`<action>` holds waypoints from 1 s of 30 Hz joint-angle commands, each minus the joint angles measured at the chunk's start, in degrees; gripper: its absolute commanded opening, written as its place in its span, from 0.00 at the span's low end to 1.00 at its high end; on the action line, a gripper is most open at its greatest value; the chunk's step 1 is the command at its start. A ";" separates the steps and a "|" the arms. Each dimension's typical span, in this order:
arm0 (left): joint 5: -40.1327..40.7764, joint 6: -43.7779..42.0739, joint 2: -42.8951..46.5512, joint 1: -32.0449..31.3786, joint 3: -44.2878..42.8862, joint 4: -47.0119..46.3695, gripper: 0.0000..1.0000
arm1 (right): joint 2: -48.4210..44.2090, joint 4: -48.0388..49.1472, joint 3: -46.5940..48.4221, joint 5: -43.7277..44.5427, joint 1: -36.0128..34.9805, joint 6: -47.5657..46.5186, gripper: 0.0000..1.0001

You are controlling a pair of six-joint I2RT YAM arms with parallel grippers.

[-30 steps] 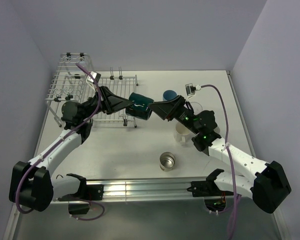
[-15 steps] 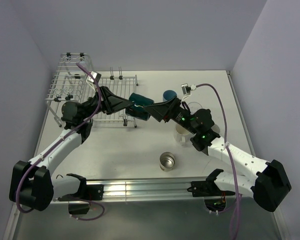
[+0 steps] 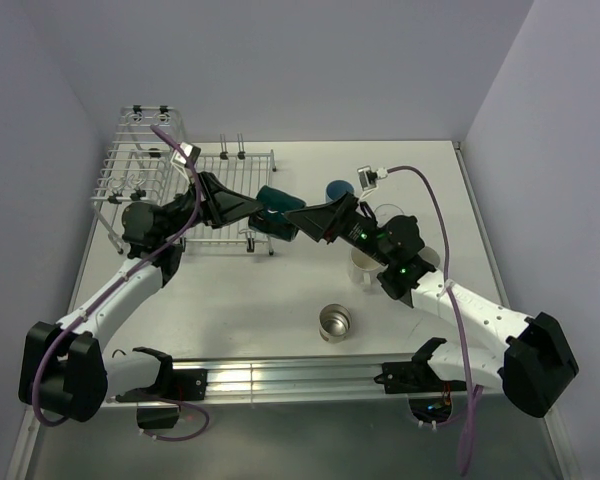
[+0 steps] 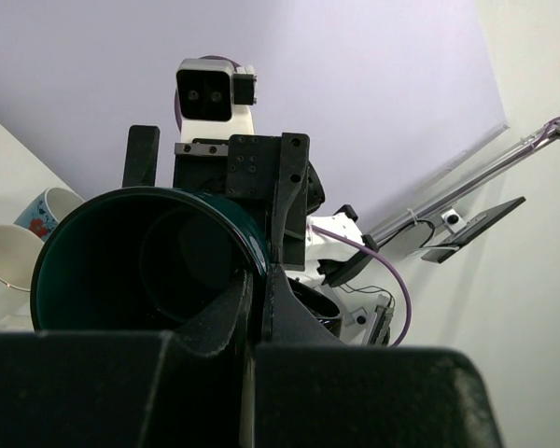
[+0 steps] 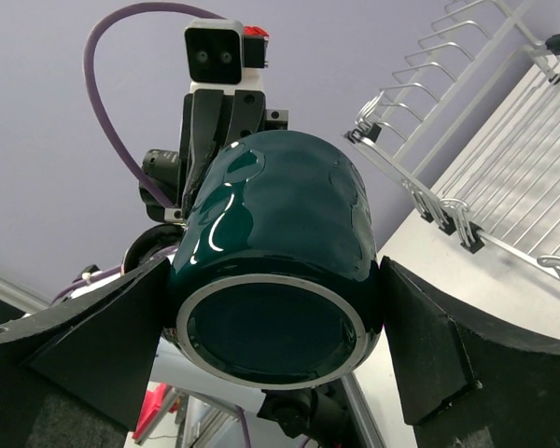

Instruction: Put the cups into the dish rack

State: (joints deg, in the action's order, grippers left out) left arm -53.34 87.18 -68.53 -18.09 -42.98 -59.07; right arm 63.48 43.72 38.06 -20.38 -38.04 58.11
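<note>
A dark teal mug (image 3: 277, 200) hangs sideways above the table, just right of the dish rack (image 3: 140, 180). My left gripper (image 3: 260, 207) is shut on the mug's rim wall, one finger inside the mouth (image 4: 140, 271). From the other side my right gripper (image 3: 288, 218) has its wide-set fingers (image 5: 103, 345) against both sides of the mug's base (image 5: 280, 243). On the table stand a shiny steel cup (image 3: 334, 322), a blue mug (image 3: 340, 189) and a cream mug (image 3: 362, 262), the last partly under my right arm.
The wire rack's tines and grid (image 5: 504, 177) lie to the right in the right wrist view. A metal rail (image 3: 280, 380) runs along the near edge between the arm bases. Purple cables loop off both wrists.
My right gripper has slid left until its fingers enclose the mug's base, and they have drawn in onto it. The left gripper and the mug have barely moved.
</note>
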 commanded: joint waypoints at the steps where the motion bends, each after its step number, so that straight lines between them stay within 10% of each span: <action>1: 2.10 -1.21 1.38 -0.55 -2.02 -5.27 0.00 | 1.20 0.75 3.16 -4.05 -0.98 1.92 0.40; 7: 2.80 -7.36 3.49 -0.55 -2.72 3.25 0.00 | 0.24 -1.62 4.30 -4.14 -0.98 2.19 0.00; 18: 5.35 -16.51 6.22 -0.63 -4.30 15.65 0.38 | -2.05 -5.23 6.06 -4.14 -1.07 2.01 0.00; 30: 10.52 -23.44 8.68 -0.63 -6.41 27.05 0.56 | -4.33 -7.16 5.88 -2.91 -0.89 1.22 0.00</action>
State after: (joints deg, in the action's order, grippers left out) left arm -47.51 69.10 -62.43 -18.70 -45.36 -36.34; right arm 62.26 33.23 40.45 -22.50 -38.39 59.42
